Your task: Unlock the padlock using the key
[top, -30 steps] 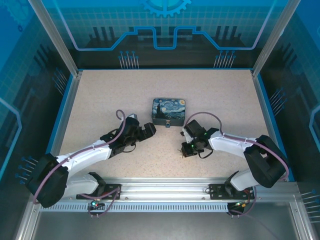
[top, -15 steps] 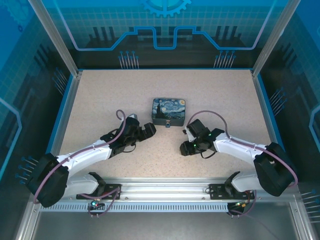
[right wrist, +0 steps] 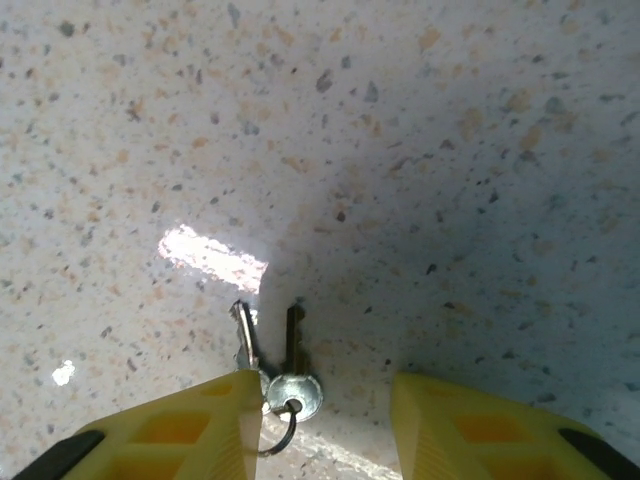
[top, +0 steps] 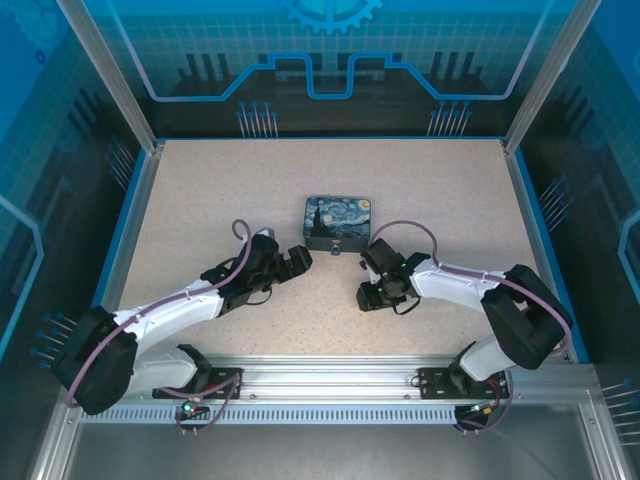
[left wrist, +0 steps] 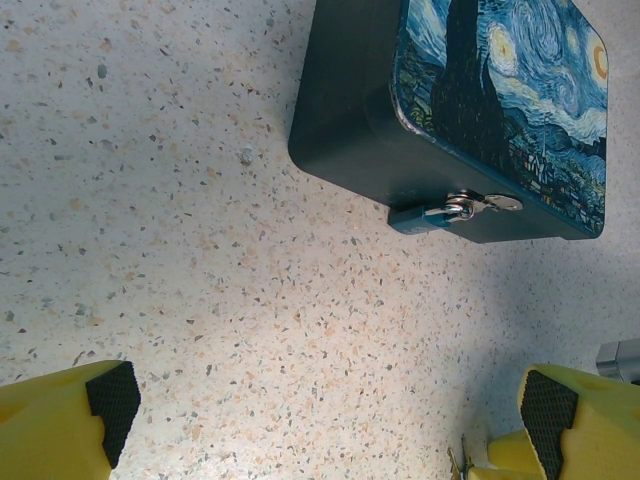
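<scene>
Speckled table (top: 200,200): one padlock (left wrist: 425,215), two keys (right wrist: 293,390) (ringed) inside part-open right hand (right wrist: 328,400); left hand (left wrist: 330,410) wide.

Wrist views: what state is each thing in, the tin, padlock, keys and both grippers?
Starry Night tin: lid shut, flat on the table.
padlock: hanging at the tin's front, shackle looks closed, no key in it.
keys: a pair lying flat on the table, not gripped.
left gripper: open wide, holding nothing.
right gripper: partly open, jaws either side of the keys.
</scene>
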Controlling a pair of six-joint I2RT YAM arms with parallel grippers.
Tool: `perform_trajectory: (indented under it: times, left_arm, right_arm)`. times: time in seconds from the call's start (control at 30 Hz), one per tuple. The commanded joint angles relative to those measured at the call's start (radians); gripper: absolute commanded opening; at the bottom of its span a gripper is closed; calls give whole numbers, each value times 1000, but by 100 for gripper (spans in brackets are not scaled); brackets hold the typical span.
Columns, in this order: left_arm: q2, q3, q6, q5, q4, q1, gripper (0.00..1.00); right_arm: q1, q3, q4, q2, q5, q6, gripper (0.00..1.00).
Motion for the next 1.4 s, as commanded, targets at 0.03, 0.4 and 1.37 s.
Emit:
perform_trajectory:
  times: [0.03,0.4,1.37]
  left_arm:
    - [2,18,-10,11,23,-9,99]
    - [13,18,-10,13,29,-8,99]
    - [26,10,-14,5,52,-8,99]
  right_arm:
    - [41,37,-14,73,61,-4,28]
    - [41,66,-40,43,62,-51,0]
    - [48,69,-126,-14,136,366,44]
